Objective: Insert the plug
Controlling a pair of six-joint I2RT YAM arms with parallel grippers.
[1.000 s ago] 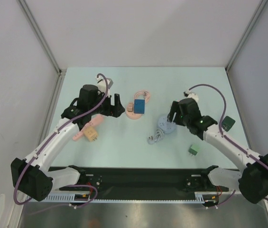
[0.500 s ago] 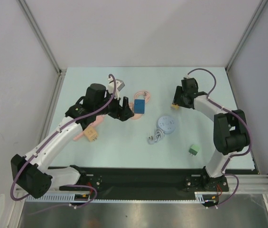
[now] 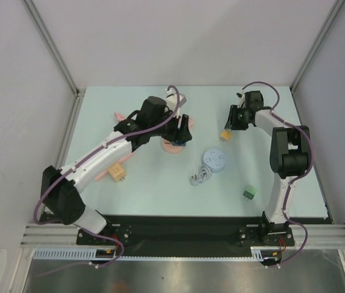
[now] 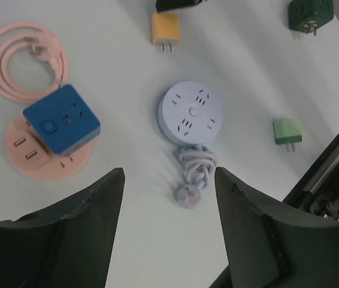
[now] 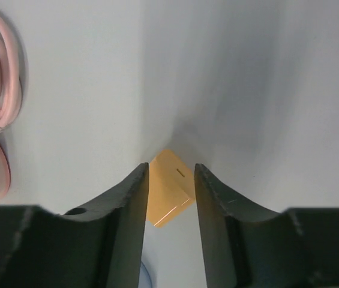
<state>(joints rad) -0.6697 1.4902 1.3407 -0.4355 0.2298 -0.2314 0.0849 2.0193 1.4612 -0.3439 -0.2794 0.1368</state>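
the orange plug (image 3: 226, 135) lies flat on the pale table (image 3: 160, 195) toward the far right, apart from every socket. its prongs point away from the right gripper (image 5: 170, 171). that gripper is down at the plug's back end, jaws set narrow on either side of the body. this suits a pinch across the flat faces that leaves the prongs clear. whether the pads touch it i cannot tell.

the likeliest target looks to be the round pale-blue power strip (image 4: 190, 113), near the plug on the side toward the arms. its sockets face up and its cord (image 4: 193, 171) is bundled beside it.

farther left, the left gripper (image 4: 169, 180) hovers with jaws spread wide and empty. it is above the blue cube socket (image 4: 61, 119), which sits on a pink round base (image 4: 46, 165). it is probably poised to steady a receptacle. insertion is not yet begun.
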